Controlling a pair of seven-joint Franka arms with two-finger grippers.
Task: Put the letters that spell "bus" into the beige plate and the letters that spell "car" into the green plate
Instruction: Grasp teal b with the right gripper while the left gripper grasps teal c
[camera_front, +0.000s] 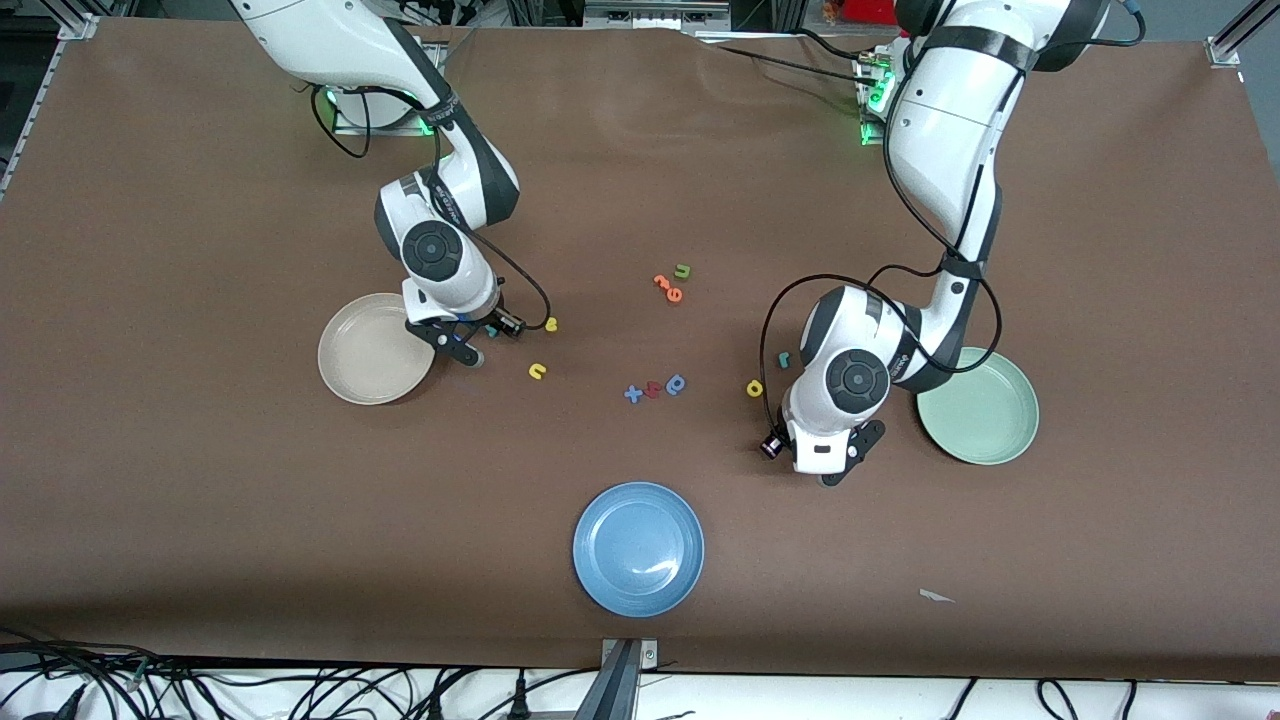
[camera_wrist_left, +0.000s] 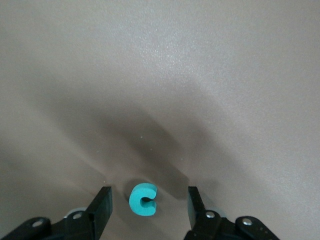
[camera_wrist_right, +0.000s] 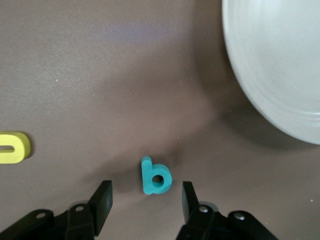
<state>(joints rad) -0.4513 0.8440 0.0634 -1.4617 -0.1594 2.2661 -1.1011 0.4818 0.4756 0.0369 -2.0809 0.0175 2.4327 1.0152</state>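
My right gripper (camera_front: 468, 352) is down at the table beside the beige plate (camera_front: 372, 350), open, with its fingers on either side of the teal b (camera_wrist_right: 155, 176) and not touching it. The yellow u (camera_front: 538, 372) and the yellow s (camera_front: 550, 324) lie close by. My left gripper (camera_front: 838, 468) is down beside the green plate (camera_front: 978, 405), also open. The teal c (camera_wrist_left: 143, 199) lies flat between its fingers with a gap on each side. The teal r (camera_front: 784, 358) and the yellow a (camera_front: 755, 388) lie just beside that arm's wrist. Both plates hold nothing.
A blue plate (camera_front: 638, 548) sits near the table's front edge. A green u (camera_front: 683, 271) and orange pieces (camera_front: 668, 288) lie mid-table. A row with a blue x (camera_front: 633, 393), a red piece (camera_front: 652, 389) and a blue looped letter (camera_front: 676, 384) lies nearer the front camera.
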